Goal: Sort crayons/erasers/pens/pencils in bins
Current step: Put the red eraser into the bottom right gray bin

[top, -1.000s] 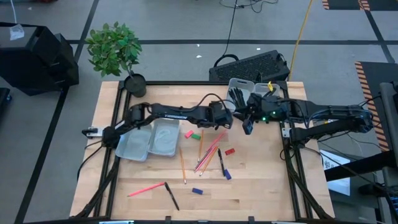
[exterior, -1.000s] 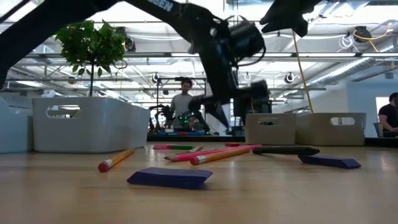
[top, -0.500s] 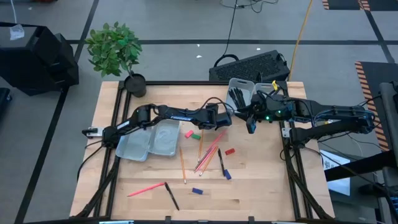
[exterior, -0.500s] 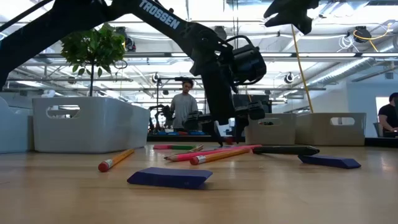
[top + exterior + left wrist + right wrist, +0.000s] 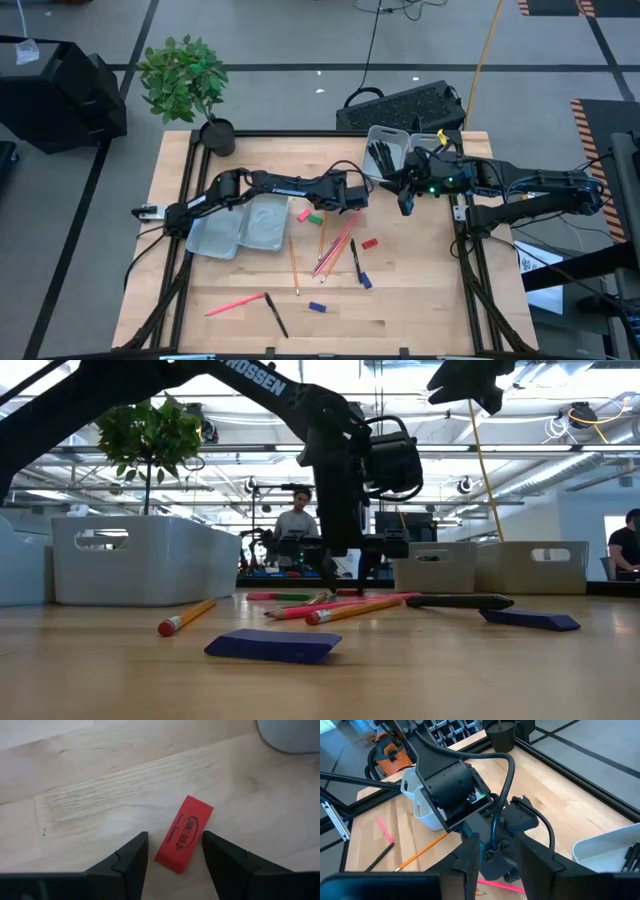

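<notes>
The left gripper [image 5: 172, 852] is lowered over the table's [image 5: 420, 290] middle, just right of the left pair of bins [image 5: 240, 226]. Its fingers [image 5: 127, 862] are spread apart, and a red eraser [image 5: 184, 833] is seen lying flat on the wood between them in the left wrist view; whether the tips touch it cannot be told. In the high view this eraser is mostly hidden under the gripper [image 5: 345, 197].

The right gripper [image 5: 402, 203] is held above the table near the right pair of bins [image 5: 383, 150], which is set at the far right corner and is seen to hold black pens. Its fingers [image 5: 470, 857] are parted, with nothing between them.

A pink eraser [image 5: 304, 214] and a green eraser [image 5: 316, 218] are placed side by side just right of the left bins. A bundle of pencils [image 5: 335, 245] is spread at the centre, with a black pen [image 5: 354, 258] beside it, another red eraser [image 5: 369, 243] to its right, and a blue eraser [image 5: 365, 281] nearer the front. Toward the front edge a pink pencil [image 5: 235, 304], a second black pen [image 5: 276, 315] and another blue eraser [image 5: 317, 307] are found.

A potted plant [image 5: 190, 85] is stood at the far left corner. A person [image 5: 295, 525] is seen in the room beyond in the low view.
</notes>
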Controlling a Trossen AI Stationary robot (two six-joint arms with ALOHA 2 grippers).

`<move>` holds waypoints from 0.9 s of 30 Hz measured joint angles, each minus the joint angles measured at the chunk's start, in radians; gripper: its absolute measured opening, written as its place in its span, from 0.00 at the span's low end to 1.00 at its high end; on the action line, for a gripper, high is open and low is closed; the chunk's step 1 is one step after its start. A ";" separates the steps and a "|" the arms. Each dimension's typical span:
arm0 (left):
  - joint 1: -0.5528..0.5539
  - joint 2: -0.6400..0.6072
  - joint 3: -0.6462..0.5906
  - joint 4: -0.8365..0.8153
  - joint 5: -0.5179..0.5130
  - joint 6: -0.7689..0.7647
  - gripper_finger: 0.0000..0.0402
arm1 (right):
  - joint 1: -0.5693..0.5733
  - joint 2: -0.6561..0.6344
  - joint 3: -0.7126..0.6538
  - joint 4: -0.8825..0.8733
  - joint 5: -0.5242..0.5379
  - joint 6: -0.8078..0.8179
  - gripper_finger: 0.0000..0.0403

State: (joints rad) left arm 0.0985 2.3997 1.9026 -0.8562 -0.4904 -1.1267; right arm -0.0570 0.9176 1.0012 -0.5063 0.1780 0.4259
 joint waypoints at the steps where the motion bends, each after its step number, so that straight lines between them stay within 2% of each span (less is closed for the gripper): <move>1: -0.001 0.000 0.000 -0.003 0.000 0.000 0.47 | 0.000 0.000 0.000 0.000 0.000 0.000 0.28; 4: -0.001 0.000 0.000 -0.005 0.000 0.023 0.42 | 0.000 0.000 0.000 0.000 0.000 0.003 0.28; 11: 0.011 -0.003 -0.001 0.043 0.039 0.112 0.21 | 0.000 0.000 0.000 0.000 0.000 0.003 0.28; 14: 0.014 -0.005 -0.001 0.046 0.055 0.113 0.16 | 0.000 0.000 0.000 0.000 0.000 0.004 0.28; 22: 0.022 -0.043 -0.005 0.012 0.123 0.155 0.19 | -0.002 -0.009 0.000 -0.039 0.005 0.000 0.28; 27: 0.009 -0.124 -0.004 -0.060 0.129 0.181 0.18 | -0.002 -0.018 0.000 -0.104 0.006 0.000 0.28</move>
State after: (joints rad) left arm 0.1074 2.2753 1.8984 -0.9165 -0.3618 -0.9459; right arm -0.0589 0.8999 1.0012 -0.6102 0.1837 0.4255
